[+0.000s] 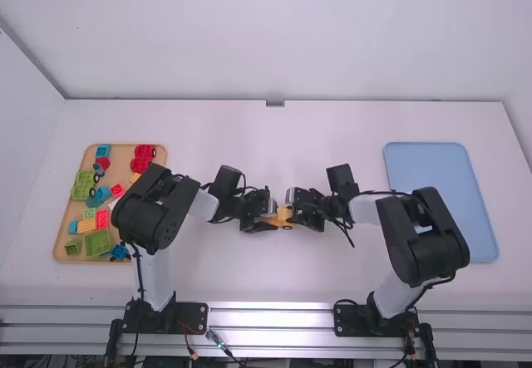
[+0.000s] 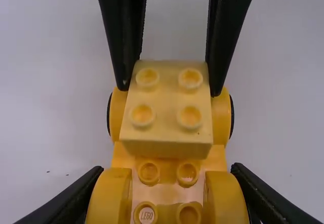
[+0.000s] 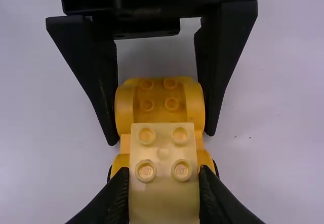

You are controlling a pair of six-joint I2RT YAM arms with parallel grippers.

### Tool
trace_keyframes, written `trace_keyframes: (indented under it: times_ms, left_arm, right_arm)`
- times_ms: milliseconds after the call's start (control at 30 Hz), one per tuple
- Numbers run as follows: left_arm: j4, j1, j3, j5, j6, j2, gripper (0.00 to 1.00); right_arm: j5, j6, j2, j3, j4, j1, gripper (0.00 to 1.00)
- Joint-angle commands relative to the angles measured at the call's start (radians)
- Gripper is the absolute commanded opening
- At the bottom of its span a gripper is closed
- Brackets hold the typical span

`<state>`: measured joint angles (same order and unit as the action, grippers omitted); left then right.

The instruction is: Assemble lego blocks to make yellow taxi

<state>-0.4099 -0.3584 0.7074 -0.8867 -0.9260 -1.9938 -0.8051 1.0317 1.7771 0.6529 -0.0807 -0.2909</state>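
Observation:
Near the table's middle, my left gripper point(image 1: 266, 212) and right gripper point(image 1: 301, 208) face each other at a yellow car base point(image 1: 284, 217). In the left wrist view, my left gripper point(image 2: 167, 188) is shut on the rounded sides at one end of the base point(image 2: 118, 155). In the right wrist view, my right gripper point(image 3: 164, 183) is shut on a paler yellow block point(image 3: 163, 150) with studs on top. That block point(image 2: 167, 102) lies over the base's other end, between the wheels. Whether its underside is pressed fully down cannot be told.
A wooden tray point(image 1: 60, 247) at the left holds several red, green, blue and orange blocks, some with wheels. A blue tray point(image 1: 432, 173) lies at the right, partly behind the right arm. Bare white table point(image 1: 249, 139) stretches beyond the grippers.

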Motion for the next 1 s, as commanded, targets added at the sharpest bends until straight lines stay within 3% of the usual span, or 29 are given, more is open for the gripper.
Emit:
trace_keyframes:
  times_ms: [0, 167, 200, 300, 367, 433, 500, 767, 800, 833, 867, 900, 967]
  left_arm:
    - [0.010, -0.006, -0.011, -0.013, -0.006, -0.010, 0.58]
    - [0.010, -0.006, -0.011, -0.013, -0.006, -0.010, 0.59]
    - [0.010, -0.006, -0.011, -0.013, -0.006, -0.010, 0.58]
    - [0.010, -0.006, -0.011, -0.013, -0.006, -0.010, 0.58]
    - [0.010, -0.006, -0.011, -0.013, -0.006, -0.010, 0.59]
    - [0.010, -0.006, -0.011, -0.013, -0.006, -0.010, 0.59]
    - [0.010, -0.006, -0.011, -0.013, -0.006, -0.010, 0.59]
    - [0.009, -0.006, -0.011, -0.013, -0.006, -0.010, 0.59]
    - [0.009, -0.006, -0.011, -0.013, -0.006, -0.010, 0.59]
    - [0.009, -0.006, -0.011, -0.013, -0.006, -0.010, 0.59]
    - [0.009, -0.006, -0.011, -0.013, -0.006, -0.010, 0.59]
    - [0.008, -0.006, -0.011, -0.013, -0.006, -0.010, 0.58]
    - [0.009, -0.006, -0.011, -0.013, -0.006, -0.010, 0.58]
  right_arm:
    - [0.047, 0.013, 0.001, 0.035, 0.022, 0.012, 0.23]
    - [0.076, 0.013, 0.001, 0.034, 0.035, 0.002, 0.24]
    - [0.082, 0.012, 0.001, 0.034, 0.035, 0.002, 0.27]
    - [0.080, 0.012, 0.001, 0.034, 0.036, 0.002, 0.52]
    - [0.071, 0.013, 0.001, 0.034, 0.034, 0.002, 0.58]
    - [0.055, 0.013, 0.001, 0.042, 0.030, 0.005, 0.78]
    - [0.027, 0.012, 0.000, 0.058, 0.039, 0.012, 0.84]
    - [-0.201, 0.068, -0.086, 0.073, 0.044, 0.051, 0.87]
    - [-0.216, 0.065, -0.095, 0.071, 0.045, 0.056, 0.72]
    - [-0.216, 0.065, -0.095, 0.071, 0.045, 0.056, 0.72]
    - [-0.217, 0.067, -0.096, 0.065, 0.043, 0.055, 0.24]
    - [-0.214, 0.072, -0.096, 0.056, 0.043, 0.052, 0.00]
    - [-0.215, 0.072, -0.096, 0.042, 0.040, 0.047, 0.00]
